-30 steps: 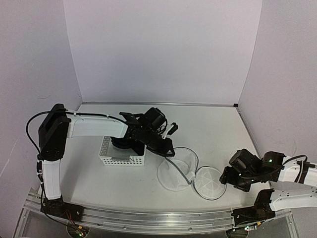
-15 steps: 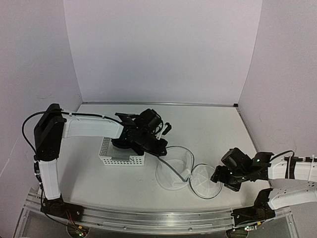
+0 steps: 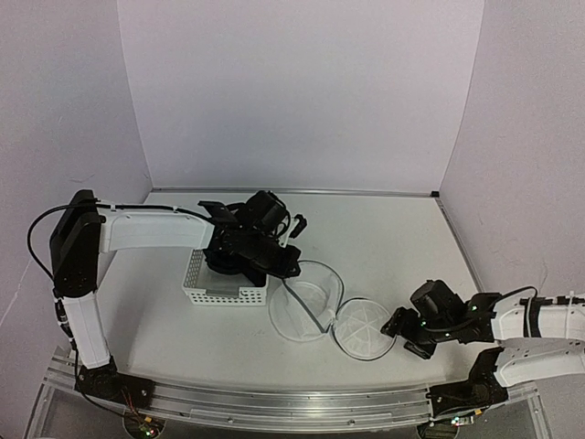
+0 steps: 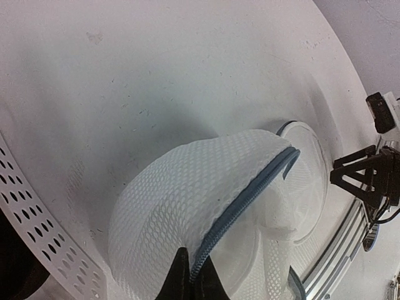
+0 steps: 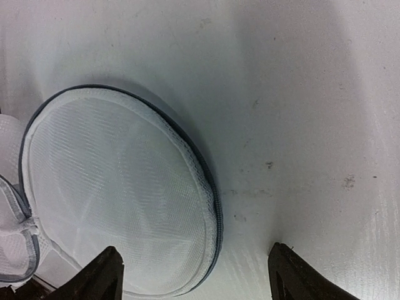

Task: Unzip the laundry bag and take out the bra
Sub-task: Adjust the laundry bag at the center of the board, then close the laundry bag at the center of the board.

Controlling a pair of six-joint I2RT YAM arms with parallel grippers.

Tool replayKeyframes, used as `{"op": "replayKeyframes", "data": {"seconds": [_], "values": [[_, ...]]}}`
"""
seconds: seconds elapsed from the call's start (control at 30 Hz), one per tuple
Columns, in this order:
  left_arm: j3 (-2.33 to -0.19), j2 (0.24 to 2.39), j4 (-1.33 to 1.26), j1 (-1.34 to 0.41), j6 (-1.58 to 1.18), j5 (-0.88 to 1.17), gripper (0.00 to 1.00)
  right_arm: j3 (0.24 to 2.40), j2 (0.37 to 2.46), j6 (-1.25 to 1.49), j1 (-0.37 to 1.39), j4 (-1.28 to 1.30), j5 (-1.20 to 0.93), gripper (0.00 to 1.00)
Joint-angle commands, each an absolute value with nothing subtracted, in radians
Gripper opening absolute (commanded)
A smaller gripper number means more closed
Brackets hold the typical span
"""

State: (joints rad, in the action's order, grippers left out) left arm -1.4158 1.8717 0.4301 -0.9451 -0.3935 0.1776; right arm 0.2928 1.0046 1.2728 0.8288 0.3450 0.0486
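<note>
The left gripper [image 4: 190, 280], fully closed, pinches the laundry bag [image 4: 187, 200] by its zip seam on the table [image 4: 156, 75], likely to prop its mouth open. The right gripper [image 5: 195, 250] hovers wide open and empty beside the flap [image 5: 112, 187]; no bra shows.

On the tabletop [image 3: 393, 247], the laundry bag [image 3: 302, 315] lies at the basket's [image 3: 224, 294] four o'clock; the right hand [image 3: 395, 326] sits at the bag's three o'clock.
</note>
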Motion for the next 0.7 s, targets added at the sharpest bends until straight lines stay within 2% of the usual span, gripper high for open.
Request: {"op": "replayKeyframes", "data": {"seconds": [0.0,0.43,0.57,0.67], "values": [[-1.436,1.815,0.432,-0.94,-0.4,0.166,0.0,0.257,0.991,1.318,0.822,0.242,0.029,0.81],[-1.444,1.828,0.434,-0.942,-0.413,0.195,0.0,0.169,1.019,1.399,0.822,0.088,0.027,0.67],[-1.448,1.831,0.434,-0.942,-0.413,0.2,0.0,0.155,1.012,1.417,0.822,0.078,0.042,0.57],[-1.447,1.834,0.435,-0.942,-0.416,0.204,0.0,0.147,1.002,1.424,0.82,0.071,0.05,0.44]]}}
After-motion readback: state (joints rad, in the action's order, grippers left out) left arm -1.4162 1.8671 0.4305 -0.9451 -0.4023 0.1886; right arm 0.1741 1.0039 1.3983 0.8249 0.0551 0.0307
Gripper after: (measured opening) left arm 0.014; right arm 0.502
